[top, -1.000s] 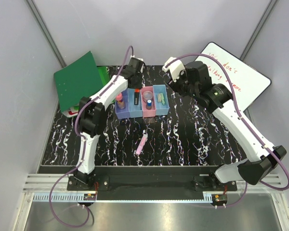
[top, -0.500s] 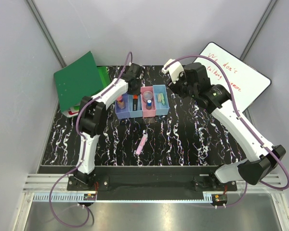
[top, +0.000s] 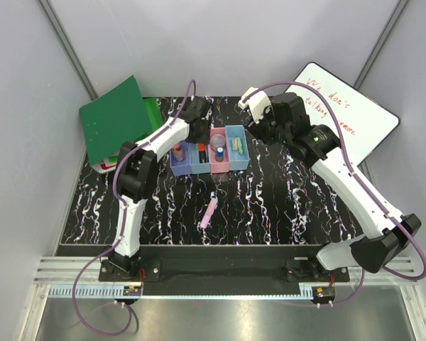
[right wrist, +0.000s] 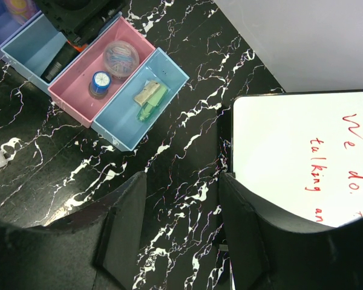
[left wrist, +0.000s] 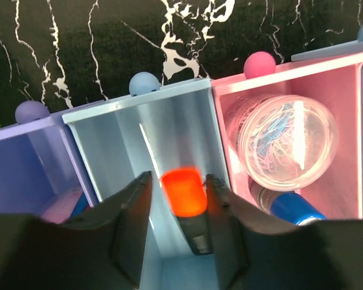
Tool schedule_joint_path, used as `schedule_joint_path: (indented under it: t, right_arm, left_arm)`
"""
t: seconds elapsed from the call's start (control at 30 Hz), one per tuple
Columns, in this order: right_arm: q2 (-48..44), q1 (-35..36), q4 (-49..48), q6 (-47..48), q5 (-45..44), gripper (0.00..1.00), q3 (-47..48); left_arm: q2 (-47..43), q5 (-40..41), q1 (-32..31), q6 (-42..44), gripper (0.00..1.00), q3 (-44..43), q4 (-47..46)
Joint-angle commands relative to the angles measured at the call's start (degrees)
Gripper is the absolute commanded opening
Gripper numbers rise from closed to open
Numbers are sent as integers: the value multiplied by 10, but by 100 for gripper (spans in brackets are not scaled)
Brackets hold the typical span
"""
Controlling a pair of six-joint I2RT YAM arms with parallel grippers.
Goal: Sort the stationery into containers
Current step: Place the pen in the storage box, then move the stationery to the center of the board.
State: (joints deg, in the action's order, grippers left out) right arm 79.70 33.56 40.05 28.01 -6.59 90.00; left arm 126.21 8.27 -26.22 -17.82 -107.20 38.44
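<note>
Your left jaws stand parted inside the second, light blue bin, one finger on each side of the orange-capped marker. In the left wrist view a sliver of bin shows between the cap and one finger. The other finger sits just beside the cap or touching it, and I cannot tell which. I read that as released rather than grasping. The marker's cap points up at the camera and its black body runs down into the bin.

Next door, the pink bin holds a clear round tub of paper clips and a blue-capped piece. The purple bin sits on the other side.

Your right jaws are wide apart with nothing between them, hanging over the desk between the bins and the whiteboard.

One piece is left out: the pink marker. It lies flat on the desk on the near side of the bins, apart from them, roughly in line with the join of the second and third bins. Its long axis runs mostly away from the arm bases, with the far end tipped a little right.

It lies toward you from both jaws, and the left ones look nearer. You would probably need to lift clear of the bin, draw back toward the bases, and close side to side across the barrel.
</note>
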Motion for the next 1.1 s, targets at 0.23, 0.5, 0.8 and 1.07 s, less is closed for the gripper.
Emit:
schedule_joint_path:
  t: [0.23,0.5,0.8,1.07]
  right_arm:
    - [-17,-1,-26,-6,-11,61,0]
    - [-14,-2,-30,-2,-9,61,5]
    - [-17,-2,-31,5,-12,59,4]
    - [-30,-1,-32,11,-15,59,0]
  left_arm:
    - [-13,-18,2,17,66,-19,-23]
    - [-44,-69,0,54,40,-49,-56]
    - [-80,-122,-4,71,0,-31,-58]
    - [-284,-67,-51,226,0,150,-48]
